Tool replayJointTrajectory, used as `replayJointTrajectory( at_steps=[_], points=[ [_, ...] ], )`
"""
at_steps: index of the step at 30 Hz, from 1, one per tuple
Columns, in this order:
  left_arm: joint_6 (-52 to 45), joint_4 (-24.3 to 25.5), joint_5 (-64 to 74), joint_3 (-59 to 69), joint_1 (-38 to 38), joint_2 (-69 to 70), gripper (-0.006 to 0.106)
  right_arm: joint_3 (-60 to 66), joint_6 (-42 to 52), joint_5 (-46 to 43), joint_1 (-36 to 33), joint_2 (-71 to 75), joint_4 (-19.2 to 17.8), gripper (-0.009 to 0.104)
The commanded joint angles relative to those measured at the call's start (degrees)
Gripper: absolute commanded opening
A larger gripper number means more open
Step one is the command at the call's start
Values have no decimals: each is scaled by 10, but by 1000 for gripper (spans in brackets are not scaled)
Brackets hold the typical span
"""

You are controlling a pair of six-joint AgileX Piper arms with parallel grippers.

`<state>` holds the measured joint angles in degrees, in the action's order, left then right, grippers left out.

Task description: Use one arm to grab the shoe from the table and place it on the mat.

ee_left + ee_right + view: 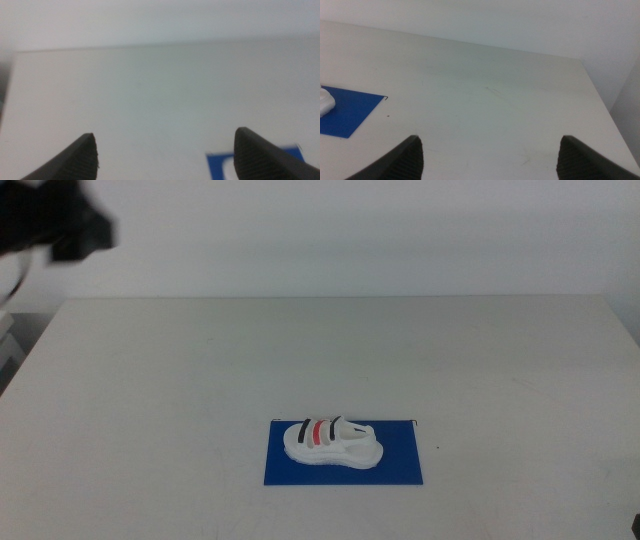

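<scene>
The small white shoe (332,442) with black and red strap stripes lies on its sole on the dark blue mat (400,465), near the table's (300,350) front middle. The black left arm (55,225) is raised, blurred, at the far left corner, well away from the shoe. My left gripper (165,131) is open and empty above the table, with a corner of the mat (218,166) in its view. My right gripper (490,136) is open and empty; its view shows the mat (350,112) and the shoe's edge (325,105) off to one side.
The white tabletop stretches to a pale wall behind it. The table's right edge (600,95) shows in the right wrist view. Some grey equipment (8,345) stands just off the table's left side.
</scene>
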<state>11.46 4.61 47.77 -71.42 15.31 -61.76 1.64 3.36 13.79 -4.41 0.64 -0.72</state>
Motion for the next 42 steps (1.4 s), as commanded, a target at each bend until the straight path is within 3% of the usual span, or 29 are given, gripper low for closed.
replayJointTrajectory(
  at_steps=[1, 8, 15, 24, 36, 42],
  points=[
    [0, -13, -132, 73, -34, 79, 94, 3, 6, -41, -2, -2, -6, 78],
    [-24, -24, -306, 319, -128, 266, 94, 3, 6, -41, -2, -2, -6, 78],
    [-133, -104, -409, 518, -162, 415, 94, 3, 6, -41, -2, -2, -6, 78],
    [-129, -70, -527, 710, -162, 498, 94, 3, 6, -41, -2, -2, -6, 78],
    [-167, -66, -478, 735, -162, 634, 94, 3, 6, -41, -2, -2, -6, 78],
    [-170, -66, -481, 735, -162, 633, 94, 3, 6, -41, -2, -2, -6, 78]
  ],
)
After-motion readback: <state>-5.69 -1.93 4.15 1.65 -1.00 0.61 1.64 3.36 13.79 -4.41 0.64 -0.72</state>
